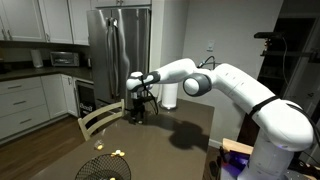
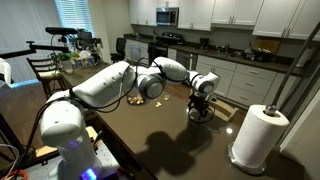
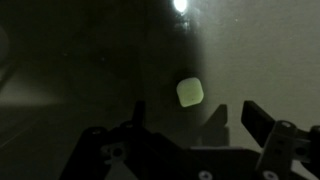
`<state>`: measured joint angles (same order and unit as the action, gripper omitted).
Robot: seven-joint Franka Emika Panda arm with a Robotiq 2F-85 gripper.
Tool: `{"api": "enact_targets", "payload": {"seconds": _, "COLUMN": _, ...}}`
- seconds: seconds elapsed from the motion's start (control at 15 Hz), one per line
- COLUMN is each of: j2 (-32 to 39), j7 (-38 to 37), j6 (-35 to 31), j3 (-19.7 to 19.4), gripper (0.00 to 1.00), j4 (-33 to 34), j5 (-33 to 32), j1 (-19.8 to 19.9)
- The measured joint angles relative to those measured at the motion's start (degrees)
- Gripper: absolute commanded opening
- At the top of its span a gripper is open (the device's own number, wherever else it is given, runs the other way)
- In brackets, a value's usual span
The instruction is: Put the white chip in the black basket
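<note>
White chip [image 3: 190,93] seemingly just ahead, between the wide-open, empty jaws.

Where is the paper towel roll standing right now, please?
The paper towel roll stands upright on the dark table, near the right edge of an exterior view, apart from the end effector.

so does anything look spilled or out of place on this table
Only loose bits: a few pale-yellow bits lie scattered on the table beside the black basket, and the white chip sits alone on the tabletop below the open gripper. Nothing looks tipped or broken.
</note>
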<state>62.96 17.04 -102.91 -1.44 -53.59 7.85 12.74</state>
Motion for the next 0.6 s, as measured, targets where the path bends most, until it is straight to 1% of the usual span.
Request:
{"api": "enact_targets", "payload": {"seconds": 0.07, "j2": 0.29, "j7": -0.13, "j6": 0.01, "j3": 0.0, "gripper": 0.69, "j4": 0.28, "j5": 0.0, "j1": 0.0}}
{"api": "enact_targets", "payload": {"seconds": 0.13, "j2": 0.52, "j7": -0.2, "j6": 0.03, "j3": 0.0, "gripper": 0.61, "j4": 0.5, "j5": 0.0, "j1": 0.0}}
{"api": "enact_targets", "payload": {"seconds": 0.6, "j2": 0.9, "j7": -1.55, "j6": 1.14, "j3": -0.3, "gripper": 0.15, "j4": 1.67, "j5": -0.16, "j1": -0.09}}
